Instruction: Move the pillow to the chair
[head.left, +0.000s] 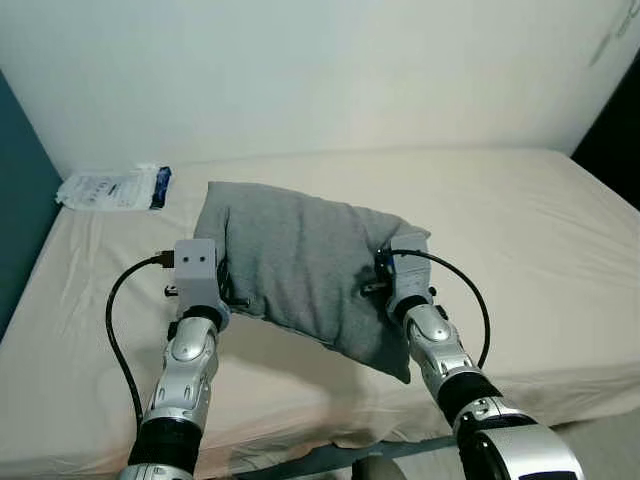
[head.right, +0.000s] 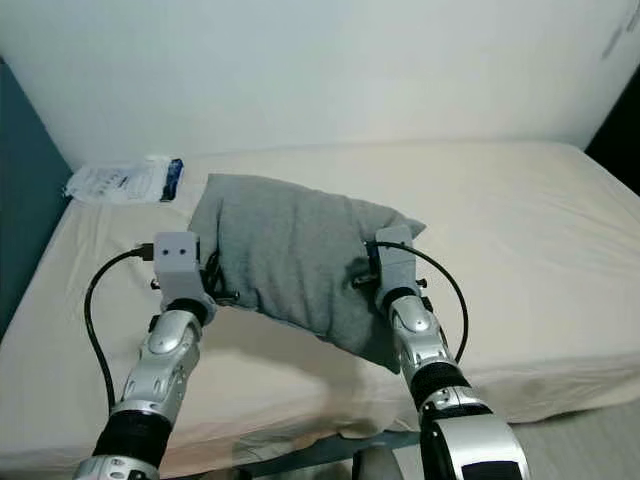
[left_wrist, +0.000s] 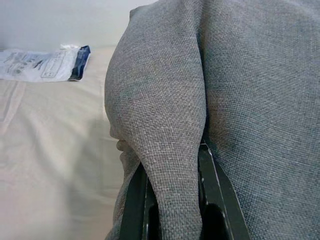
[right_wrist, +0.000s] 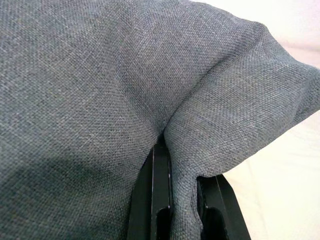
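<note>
- I have the grey pillow (head.left: 300, 265) pinched from both sides: the left gripper (left_wrist: 172, 200) has a fold of its cloth squeezed between its two black fingers (left_wrist: 135, 205), and the right gripper (right_wrist: 182, 200) has its own fold clamped the same way.
- From the head views the pillow hangs between the two wrists, its lower corner drooping below the right gripper's fingers toward the bed's (head.left: 520, 230) near edge. I judge it lifted off the cream sheet, or at least mostly so, since a shadow lies under it.
- Progress as I read it: the grasp is made and the lift is begun. The carry and the set-down are all left, and I see no chair from here, so I will have to turn and find it first.
- Beyond the left fingers, well apart from the pillow, a white plastic packet (head.left: 112, 187) lies near the wall (head.left: 320, 70); it should not interfere.
- Room to move: the sheet past both sets of fingertips is bare, but the wall closes that side off. The open way, to my mind, is back toward me, over the near edge of the mattress.
- The sagging corner is what I would watch: it could drag on the mattress edge as I back away, and each hold is only a pinch of fabric.
</note>
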